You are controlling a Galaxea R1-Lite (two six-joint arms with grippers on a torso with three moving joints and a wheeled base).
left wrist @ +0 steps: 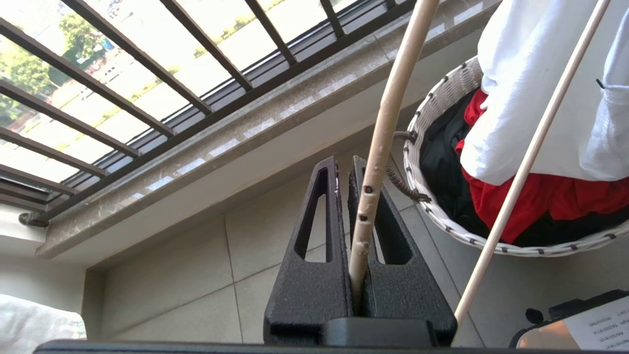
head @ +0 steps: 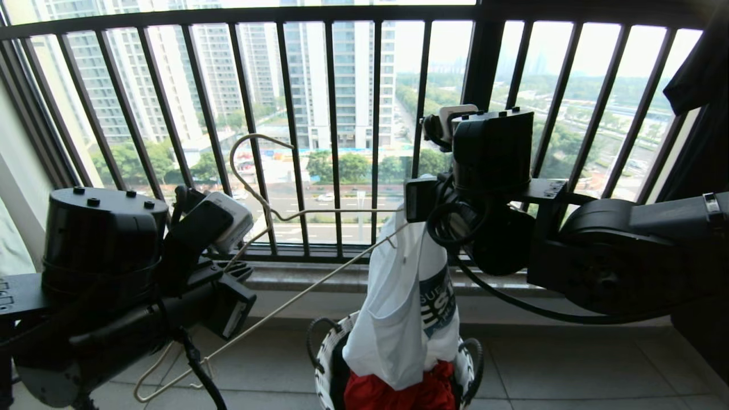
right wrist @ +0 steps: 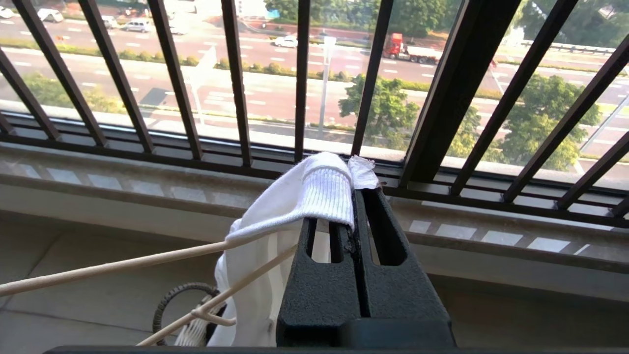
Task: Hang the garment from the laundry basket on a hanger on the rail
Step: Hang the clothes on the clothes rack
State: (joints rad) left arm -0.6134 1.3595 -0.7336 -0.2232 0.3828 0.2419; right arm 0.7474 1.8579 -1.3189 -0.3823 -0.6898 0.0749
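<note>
Black textured fingers [left wrist: 339, 206] of our left hand [left wrist: 353, 236] pinch the thin cream wire hanger [left wrist: 381, 128], a grip that wrist view and the head view both show. Our right hand [right wrist: 355, 216] clamps the white T-shirt's [head: 398, 302] ribbed collar, seen from its own wrist. From the head, the shirt dangles over the round woven laundry basket [head: 324, 353] holding red cloth [head: 398, 393].

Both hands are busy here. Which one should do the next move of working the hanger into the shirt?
Left, probably. The left hand is shut on the hanger, whose end already reaches the T-shirt. The right hand is shut on its collar, holding it above the basket.
</note>
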